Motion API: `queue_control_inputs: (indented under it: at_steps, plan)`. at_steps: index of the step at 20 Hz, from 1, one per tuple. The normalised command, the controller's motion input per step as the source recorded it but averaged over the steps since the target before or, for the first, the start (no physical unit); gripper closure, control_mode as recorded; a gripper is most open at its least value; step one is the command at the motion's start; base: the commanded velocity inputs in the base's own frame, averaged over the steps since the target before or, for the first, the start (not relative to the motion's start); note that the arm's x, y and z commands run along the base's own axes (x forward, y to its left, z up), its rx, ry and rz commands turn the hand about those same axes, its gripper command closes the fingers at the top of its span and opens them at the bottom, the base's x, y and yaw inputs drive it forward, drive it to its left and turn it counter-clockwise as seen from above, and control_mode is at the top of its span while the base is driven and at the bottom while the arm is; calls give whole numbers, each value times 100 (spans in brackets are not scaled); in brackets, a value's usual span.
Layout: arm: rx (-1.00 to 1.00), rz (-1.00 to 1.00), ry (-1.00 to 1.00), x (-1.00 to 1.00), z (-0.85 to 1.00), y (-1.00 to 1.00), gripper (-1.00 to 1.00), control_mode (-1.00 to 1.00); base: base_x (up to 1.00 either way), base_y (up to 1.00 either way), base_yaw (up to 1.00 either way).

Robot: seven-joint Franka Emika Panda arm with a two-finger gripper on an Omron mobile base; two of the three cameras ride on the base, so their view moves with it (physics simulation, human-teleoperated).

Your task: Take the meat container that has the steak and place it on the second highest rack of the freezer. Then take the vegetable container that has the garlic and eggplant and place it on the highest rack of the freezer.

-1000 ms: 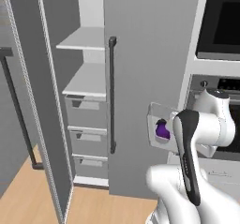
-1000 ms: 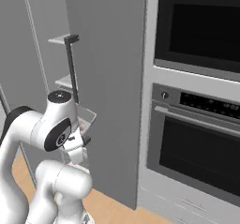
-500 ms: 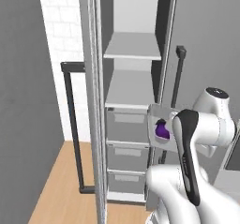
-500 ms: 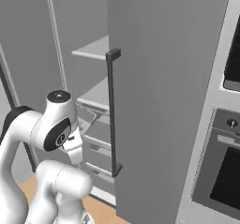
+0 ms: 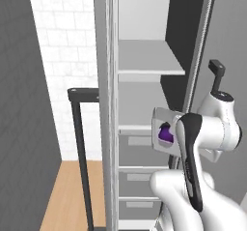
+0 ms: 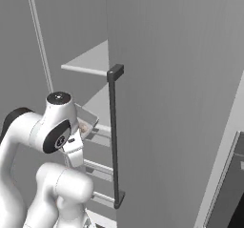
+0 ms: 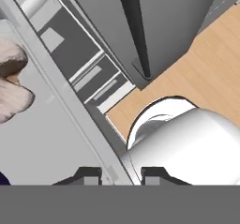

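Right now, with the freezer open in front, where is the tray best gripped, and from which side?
Grip the tray by its thin side wall, coming over the rim, one finger inside and one outside, as the end effector does now. The wall is narrow enough to pinch, and the garlic and eggplant lie away from that edge.

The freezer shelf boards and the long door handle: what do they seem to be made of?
The highest rack looks like matte light-grey plastic or painted board: flat, even colour, no gloss or wire grid. The shelf below looks the same. The door handle looks like dark matte metal or plastic: a straight square-edged bar with no shine. All is rendered, so the material stays uncertain.
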Motion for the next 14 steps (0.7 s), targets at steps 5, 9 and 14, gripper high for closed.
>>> queue_control_inputs:
  at_steps: [5,9,14]
  plan:
    - [0,0,-6,11,27,0,100,-100,4,0,0]
    - [-3,0,-33,9,100,19,100,-100,0,0,0]
    - [-3,9,-34,-7,100,41,100,-100,0,0,0]
